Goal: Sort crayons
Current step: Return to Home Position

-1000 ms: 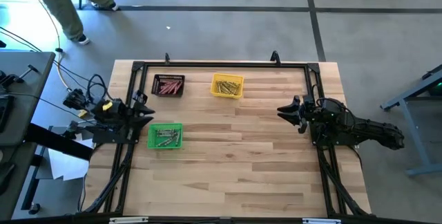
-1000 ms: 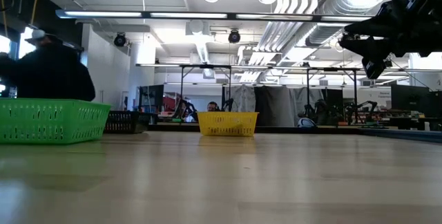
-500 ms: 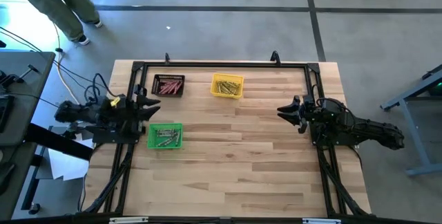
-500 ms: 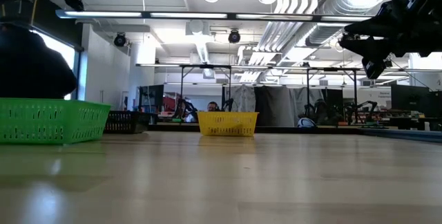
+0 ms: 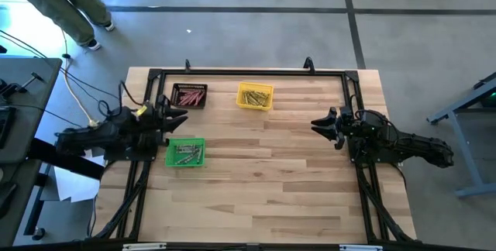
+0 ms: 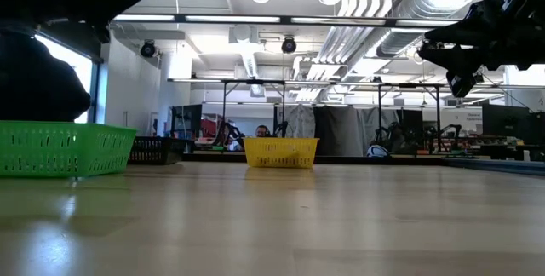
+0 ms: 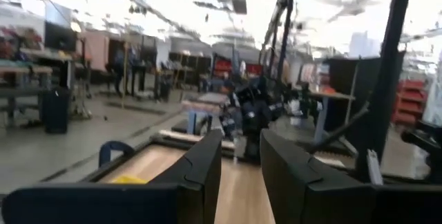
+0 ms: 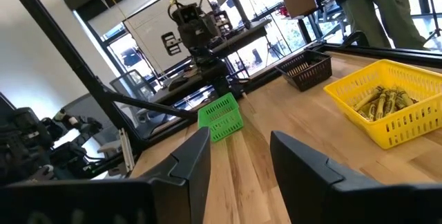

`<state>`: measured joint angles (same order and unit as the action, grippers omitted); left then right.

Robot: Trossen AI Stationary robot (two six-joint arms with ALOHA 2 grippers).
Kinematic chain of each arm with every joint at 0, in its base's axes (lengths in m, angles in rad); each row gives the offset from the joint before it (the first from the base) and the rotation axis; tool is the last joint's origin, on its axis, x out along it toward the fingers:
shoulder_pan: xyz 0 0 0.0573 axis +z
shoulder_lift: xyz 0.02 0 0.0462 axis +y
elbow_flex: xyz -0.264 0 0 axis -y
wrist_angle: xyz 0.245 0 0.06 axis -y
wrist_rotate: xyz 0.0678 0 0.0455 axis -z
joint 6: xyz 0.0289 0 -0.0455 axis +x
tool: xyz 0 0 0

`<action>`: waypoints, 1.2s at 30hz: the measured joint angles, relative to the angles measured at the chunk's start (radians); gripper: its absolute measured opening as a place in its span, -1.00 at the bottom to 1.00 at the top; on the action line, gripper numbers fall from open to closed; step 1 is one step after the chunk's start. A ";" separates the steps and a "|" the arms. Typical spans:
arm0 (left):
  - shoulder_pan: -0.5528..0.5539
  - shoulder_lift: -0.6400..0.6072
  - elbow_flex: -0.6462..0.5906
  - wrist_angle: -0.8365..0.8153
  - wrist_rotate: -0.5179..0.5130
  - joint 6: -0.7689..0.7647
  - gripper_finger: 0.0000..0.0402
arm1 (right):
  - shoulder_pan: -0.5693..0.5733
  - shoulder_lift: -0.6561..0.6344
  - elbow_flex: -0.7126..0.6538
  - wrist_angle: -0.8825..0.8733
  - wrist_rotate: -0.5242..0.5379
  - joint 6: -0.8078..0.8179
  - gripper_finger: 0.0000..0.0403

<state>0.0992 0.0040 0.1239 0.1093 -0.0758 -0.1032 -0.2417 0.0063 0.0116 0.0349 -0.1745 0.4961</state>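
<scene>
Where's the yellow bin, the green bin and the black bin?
yellow bin (image 6: 281,152), low view, on its front wall.
green bin (image 6: 60,150), low view, on its front wall.
black bin (image 8: 309,74), right wrist view, on its side wall.

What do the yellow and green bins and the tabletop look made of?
Yellow bin: seemingly moulded plastic, matte, slotted lattice walls. Green bin: likely the same plastic, mesh walls. Tabletop: light wood strips with visible grain, soft sheen reflecting ceiling lights in the low view.
</scene>
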 joint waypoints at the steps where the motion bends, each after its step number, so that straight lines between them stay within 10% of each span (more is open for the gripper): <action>1: 0.020 0.000 -0.030 0.050 0.012 0.000 -0.56 | 0.000 0.000 0.000 0.000 0.000 0.000 -0.32; 16: 0.099 0.000 -0.110 0.170 0.028 0.070 -0.56 | 0.000 0.000 0.000 0.000 0.000 0.000 -0.32; 36: 0.099 0.002 -0.111 -0.095 0.027 0.029 -0.56 | 0.000 0.000 0.000 0.000 0.000 0.000 -0.32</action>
<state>0.1978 0.0059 0.0128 0.0139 -0.0490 -0.0746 -0.2417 0.0067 0.0117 0.0349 -0.1741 0.4961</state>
